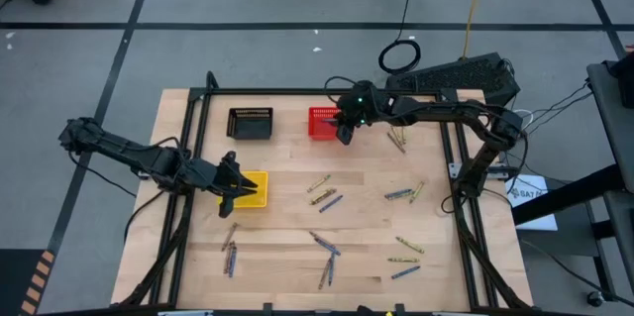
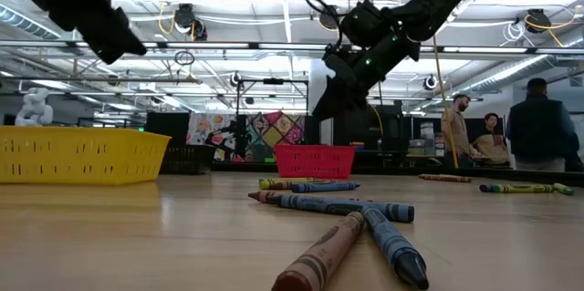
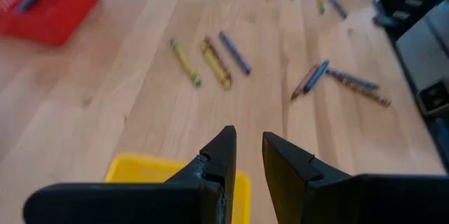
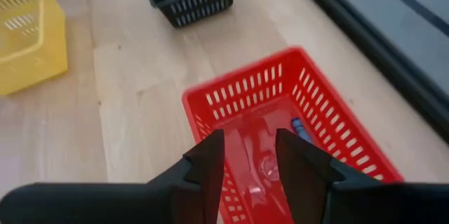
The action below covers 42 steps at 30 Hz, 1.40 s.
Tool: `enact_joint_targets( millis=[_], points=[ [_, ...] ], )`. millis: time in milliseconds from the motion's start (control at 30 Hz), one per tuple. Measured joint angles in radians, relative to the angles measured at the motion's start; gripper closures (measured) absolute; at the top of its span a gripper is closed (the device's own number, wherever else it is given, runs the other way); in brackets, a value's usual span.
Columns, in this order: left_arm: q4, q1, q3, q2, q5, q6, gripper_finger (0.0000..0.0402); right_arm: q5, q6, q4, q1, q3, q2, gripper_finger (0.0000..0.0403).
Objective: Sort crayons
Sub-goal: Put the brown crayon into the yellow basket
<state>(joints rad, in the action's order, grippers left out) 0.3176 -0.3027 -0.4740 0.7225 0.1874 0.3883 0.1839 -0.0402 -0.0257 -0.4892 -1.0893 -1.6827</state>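
Note:
Several crayons (image 1: pixel 323 197) lie loose on the wooden table, in blue, yellow-green and brown-orange, mostly in its middle and right half (image 3: pixel 210 59). My right gripper (image 4: pixel 249 159) hangs open over the red basket (image 4: pixel 330 133) at the far middle (image 1: pixel 322 121). A blue crayon (image 4: pixel 302 131) lies on that basket's floor. My left gripper (image 3: pixel 249 152) stands open just above the yellow basket (image 1: pixel 256 189) at the left, with nothing between its fingers.
A black basket (image 1: pixel 250 123) stands left of the red one at the far edge. Black frame rails (image 1: pixel 198 108) run along the table's sides. Loose crayons (image 2: pixel 338 204) lie near the front edge. People (image 2: pixel 538 127) stand in the room beyond the table.

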Motion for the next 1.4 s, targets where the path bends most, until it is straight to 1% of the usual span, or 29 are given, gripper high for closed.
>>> enact_joint_targets(
  millis=[100,267,433,500,567,700,833,933,1200,1300,1400],
  points=[
    [-0.063,-0.001,0.0,0.022,-0.037,-0.03,0.0326,0.0,0.0,0.0,0.0,0.0,0.025,0.0287],
    [-0.103,-0.001,0.0,0.071,-0.199,-0.018,0.0326,-0.002,0.0,-0.001,0.0,0.0,0.06,0.0287],
    [-0.1,-0.001,0.0,0.147,-0.211,0.054,0.0326,-0.008,0.0,-0.003,0.0,0.0,0.085,0.0287],
    [-0.1,-0.001,0.0,0.183,-0.212,0.122,0.0326,-0.032,-0.003,-0.013,0.0,0.0,0.097,0.0287],
    [-0.09,-0.001,0.0,0.214,-0.221,0.226,0.0326,-0.059,-0.014,-0.032,0.0,0.0,0.109,0.0287],
    [-0.09,-0.021,0.0,0.257,-0.293,0.398,0.0326,-0.101,-0.026,-0.07,0.0,0.0,0.128,0.0287],
    [-0.082,-0.072,-0.014,0.283,-0.294,0.508,0.0326,-0.105,-0.022,-0.093,0.0,0.0,0.137,0.0287],
    [-0.043,-0.118,-0.063,0.297,-0.288,0.598,0.0326,-0.106,-0.019,-0.115,0.0,0.0,0.138,0.0287],
    [0.264,-0.242,-0.206,0.375,-0.151,0.81,0.0326,-0.105,-0.019,-0.168,0.0,0.0,0.138,0.0287],
    [0.306,-0.267,-0.208,0.417,-0.131,0.91,0.0326,-0.105,-0.019,-0.19,0.0,0.0,0.138,0.0287],
    [0.304,-0.288,-0.208,0.466,-0.13,0.972,0.0326,-0.105,-0.019,-0.2,0.0,0.0,0.138,0.0287]
  ],
)
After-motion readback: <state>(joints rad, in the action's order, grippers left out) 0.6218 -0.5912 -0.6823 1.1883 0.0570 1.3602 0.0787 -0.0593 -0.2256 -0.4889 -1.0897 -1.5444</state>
